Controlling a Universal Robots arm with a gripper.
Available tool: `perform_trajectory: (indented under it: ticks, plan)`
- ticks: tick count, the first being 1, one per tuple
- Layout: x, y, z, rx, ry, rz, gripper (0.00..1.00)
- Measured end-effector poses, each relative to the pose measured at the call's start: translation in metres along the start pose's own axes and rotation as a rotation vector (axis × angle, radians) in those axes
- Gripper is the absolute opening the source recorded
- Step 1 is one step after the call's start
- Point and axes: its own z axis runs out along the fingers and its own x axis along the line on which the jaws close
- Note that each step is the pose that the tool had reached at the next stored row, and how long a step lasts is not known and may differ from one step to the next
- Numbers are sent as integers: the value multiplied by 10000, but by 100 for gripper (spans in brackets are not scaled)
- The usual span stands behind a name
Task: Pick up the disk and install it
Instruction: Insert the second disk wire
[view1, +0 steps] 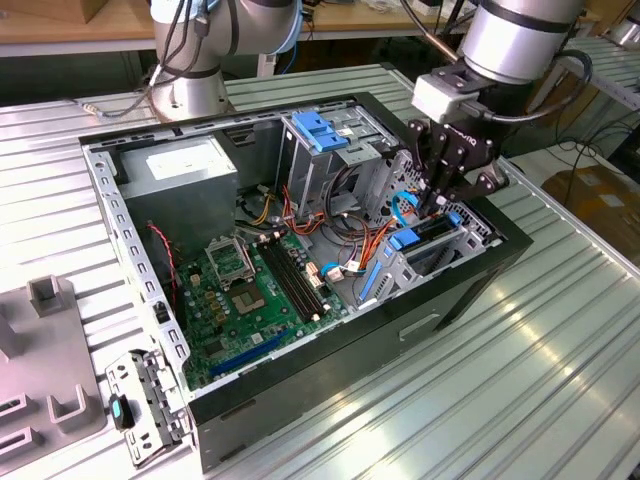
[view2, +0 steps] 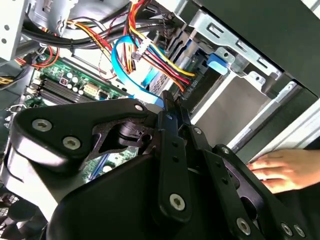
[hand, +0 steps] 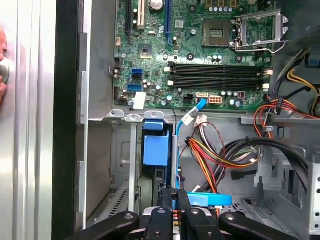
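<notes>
Corrugated table (view1: 560, 340); hand (view2: 275, 170) beside case (view1: 330, 350)

A workshop: ribbed metal workbench (view1: 560, 330), open computer case (view1: 330, 330), wooden benches (view1: 80, 25) behind

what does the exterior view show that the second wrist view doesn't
Exterior view alone: the grey power-supply box in the case's far corner, the blue latch atop the drive cage, a loose metal bracket on the table beside the case, and the arm's base.

Second wrist view alone: a person's hand resting by the case's edge.

Shared: the tool lowered into the drive bay, the green motherboard, the light-blue cable and a blue rail tab.
</notes>
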Motion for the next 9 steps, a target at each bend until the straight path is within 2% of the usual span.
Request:
perform_trajectory:
  ticks: [1, 3, 4, 5, 7, 9]
  plan:
    - [40, 2, 3, 4, -57, -5, 16]
    - [98, 4, 10, 14, -280, -4, 16]
    - [129, 6, 13, 22, -476, -1, 16]
    - [145, 6, 14, 28, -607, 0, 16]
    - [186, 8, 20, 37, -836, 3, 16]
    - [258, 11, 29, 44, -1014, 5, 16]
